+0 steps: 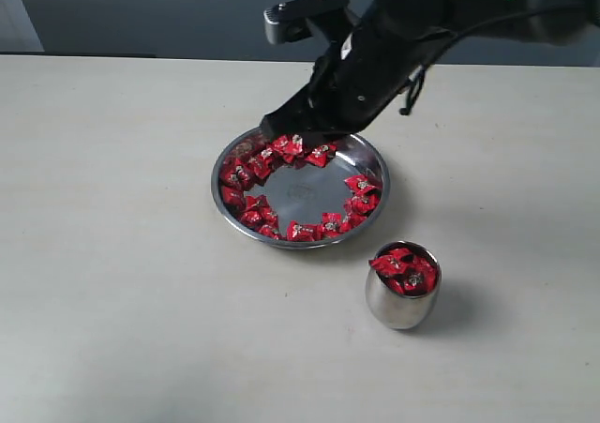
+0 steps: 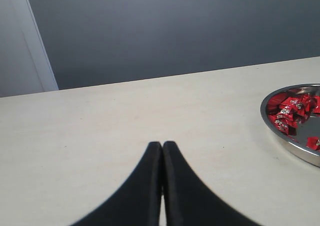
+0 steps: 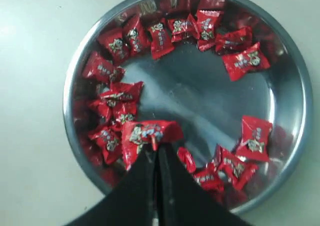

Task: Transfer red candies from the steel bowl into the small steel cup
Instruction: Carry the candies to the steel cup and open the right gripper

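Fig.: my two grippers at one moment of the candy transfer.

(a) R gripper (image 3: pixel 156 150): jaws closed tip to tip, no gap btwn them, pinching one red candy (image 3: pixel 147 132) by the edge of its wrapper. This candy sits right at my tips and is nearer the wrist cam than the rest. In the ext. view my arm slants down from the upper right, w/ the tips low by the far rim of the steel bowl (image 1: pixel 311 194).

(b) Bowl: directly below my R tips, flat on the pale table (image 1: pixel 112 254). The other red candies (image 1: pixel 246 174) lie in a ring along its wall. The middle of the bottom is bare and mirror-bright. The densest cluster is just beside my tips; a few more lie across the bowl from them.

(c) Small steel cup (image 1: pixel 401 303): upright on the table, outside the bowl, across it from my R tips and well apart from them. It is near the bowl's rim, not touching. Red candies fill it up to the brim.

(d) L gripper (image 2: pixel 162 145): jaws pressed together, holding nothing, bare table ahead of it. The bowl's rim shows beyond, well apart from my tips.
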`<act>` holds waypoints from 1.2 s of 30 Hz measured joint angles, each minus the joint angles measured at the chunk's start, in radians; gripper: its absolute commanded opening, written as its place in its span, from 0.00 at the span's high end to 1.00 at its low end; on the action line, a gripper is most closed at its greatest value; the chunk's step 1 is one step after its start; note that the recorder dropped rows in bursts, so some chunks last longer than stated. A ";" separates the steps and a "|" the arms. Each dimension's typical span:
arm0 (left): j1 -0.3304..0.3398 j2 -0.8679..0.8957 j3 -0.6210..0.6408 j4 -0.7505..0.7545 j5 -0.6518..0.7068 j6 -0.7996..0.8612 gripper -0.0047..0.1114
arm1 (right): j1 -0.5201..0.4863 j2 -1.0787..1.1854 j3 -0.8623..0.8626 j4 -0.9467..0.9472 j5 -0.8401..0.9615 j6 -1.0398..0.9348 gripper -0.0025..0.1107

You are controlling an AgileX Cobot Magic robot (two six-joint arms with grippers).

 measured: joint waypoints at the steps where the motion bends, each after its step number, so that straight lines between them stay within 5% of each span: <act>1: 0.000 0.000 0.000 0.000 0.000 0.000 0.96 | 0.000 -0.048 0.051 0.000 -0.020 0.007 0.98; 17: 0.000 0.000 0.000 0.000 0.000 0.000 0.96 | 0.000 -0.584 0.631 0.019 -0.172 0.069 0.98; 36: 0.000 0.000 0.000 0.000 0.000 0.000 0.96 | 0.000 -0.594 0.736 -0.012 -0.236 0.071 0.98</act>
